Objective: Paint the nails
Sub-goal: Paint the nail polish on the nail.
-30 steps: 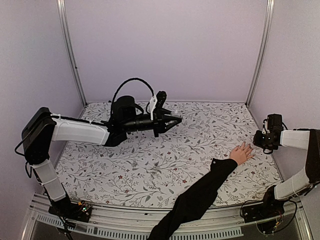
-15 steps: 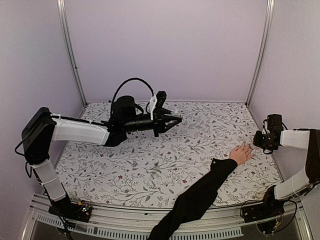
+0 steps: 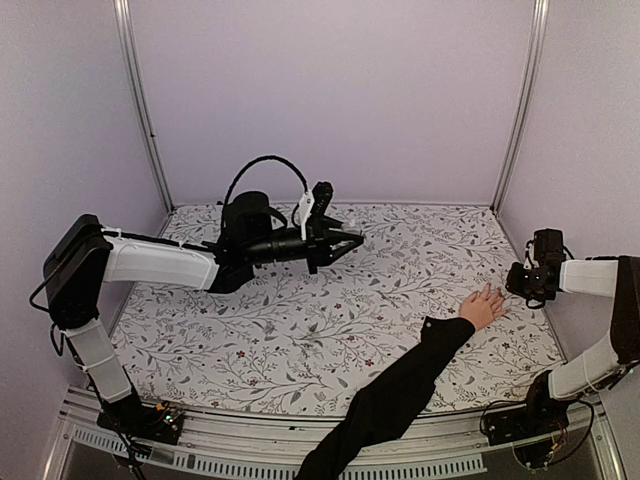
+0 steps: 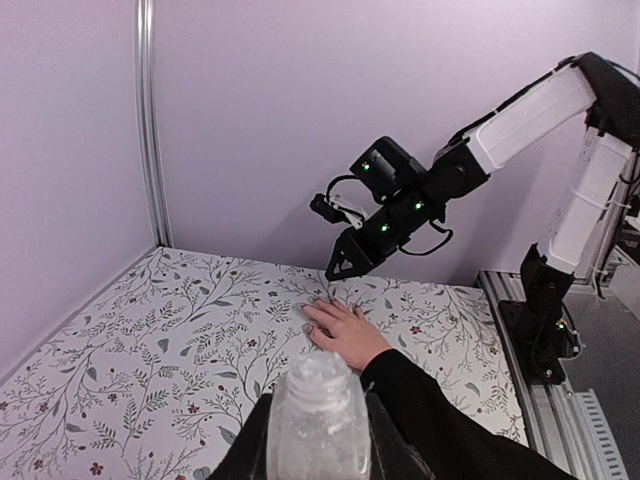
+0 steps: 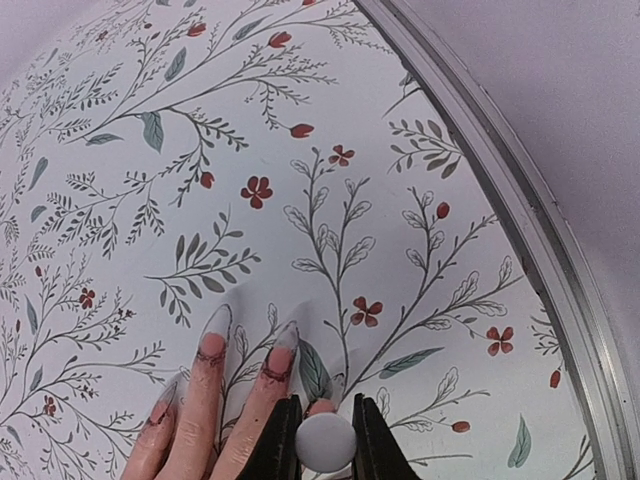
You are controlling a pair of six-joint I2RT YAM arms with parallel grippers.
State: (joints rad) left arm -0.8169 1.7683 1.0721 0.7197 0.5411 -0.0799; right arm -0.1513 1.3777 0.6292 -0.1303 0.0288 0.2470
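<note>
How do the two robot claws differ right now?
The left gripper sits far from the hand, shut on a pale translucent bottle; the right gripper is just above its fingers, shut on a small white round-ended object. Both are closed on something.

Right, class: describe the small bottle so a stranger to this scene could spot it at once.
Start at the flowery table, then follow the left arm to its fingers. The bottle sits clamped between them, pale and see-through, well away from the hand by the right arm.
</note>
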